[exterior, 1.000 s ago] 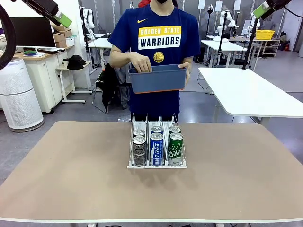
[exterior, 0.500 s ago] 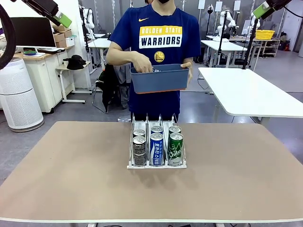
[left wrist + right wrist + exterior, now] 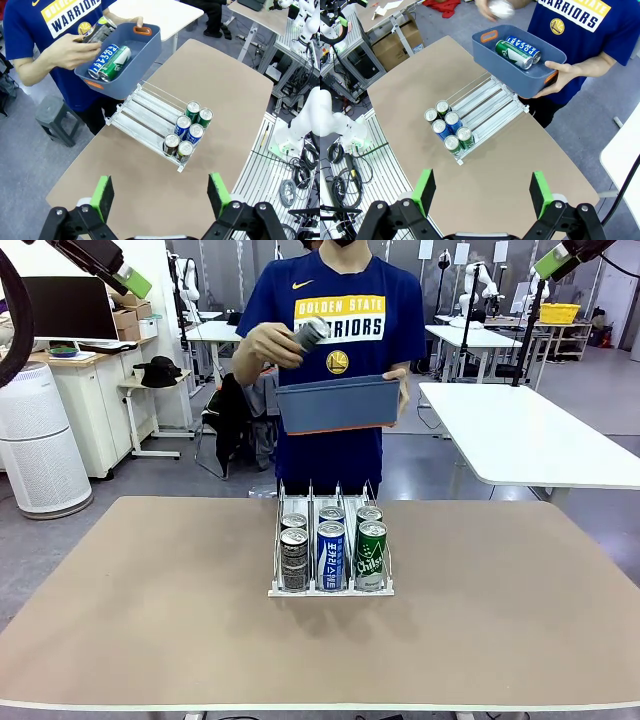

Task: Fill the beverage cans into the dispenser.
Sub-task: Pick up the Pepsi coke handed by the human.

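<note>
The dispenser stands at the table's middle with two dark, two blue and two green beverage cans packed at its front lip. Behind it a person holds a blue-grey bin in one hand and lifts a dark can above it with the other. From the left wrist, a blue can and a green can lie in the bin, and the rack's rear lanes are bare. My left gripper and right gripper hang open high over the table, far from everything.
A white table stands beyond the far right corner and a white air purifier at the far left. The brown tabletop is bare around the rack. A robot base stands beside the table's edge.
The person's hand, which was reaching into the bin, has come up and out holding a dark can. Both grippers stayed still and open.
</note>
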`<move>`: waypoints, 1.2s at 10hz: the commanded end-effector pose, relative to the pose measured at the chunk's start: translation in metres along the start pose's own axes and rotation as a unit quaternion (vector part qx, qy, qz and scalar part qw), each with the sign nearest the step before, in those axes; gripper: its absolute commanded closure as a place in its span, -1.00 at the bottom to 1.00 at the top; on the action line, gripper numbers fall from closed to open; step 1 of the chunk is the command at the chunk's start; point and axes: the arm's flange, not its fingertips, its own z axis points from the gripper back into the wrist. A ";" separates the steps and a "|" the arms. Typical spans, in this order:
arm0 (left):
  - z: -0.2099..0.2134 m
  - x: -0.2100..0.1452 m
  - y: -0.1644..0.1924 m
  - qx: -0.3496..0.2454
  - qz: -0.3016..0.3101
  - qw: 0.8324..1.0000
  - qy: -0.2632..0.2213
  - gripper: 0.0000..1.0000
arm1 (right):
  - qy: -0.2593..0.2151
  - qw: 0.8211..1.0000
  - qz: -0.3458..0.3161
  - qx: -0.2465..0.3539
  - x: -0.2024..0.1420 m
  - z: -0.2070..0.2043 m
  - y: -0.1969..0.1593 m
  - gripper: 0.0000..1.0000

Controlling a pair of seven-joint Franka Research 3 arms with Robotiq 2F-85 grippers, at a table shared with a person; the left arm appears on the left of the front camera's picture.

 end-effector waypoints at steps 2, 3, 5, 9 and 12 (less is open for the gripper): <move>0.001 -0.001 0.000 0.000 0.001 1.000 -0.001 -1.00 | 0.000 1.000 0.001 0.000 0.000 0.000 0.000 -1.00; 0.001 -0.001 0.000 0.000 0.001 1.000 -0.001 -1.00 | 0.000 1.000 0.001 0.000 0.000 0.000 0.000 -1.00; 0.001 -0.001 0.000 0.000 0.001 1.000 -0.001 -1.00 | 0.000 1.000 0.001 0.000 0.000 0.000 0.000 -1.00; 0.001 -0.001 0.000 0.000 0.001 1.000 -0.001 -1.00 | 0.000 1.000 0.001 0.000 0.000 0.000 0.000 -1.00; 0.001 -0.001 0.000 0.000 0.001 1.000 -0.001 -1.00 | 0.000 1.000 0.001 0.000 0.000 0.000 0.000 -1.00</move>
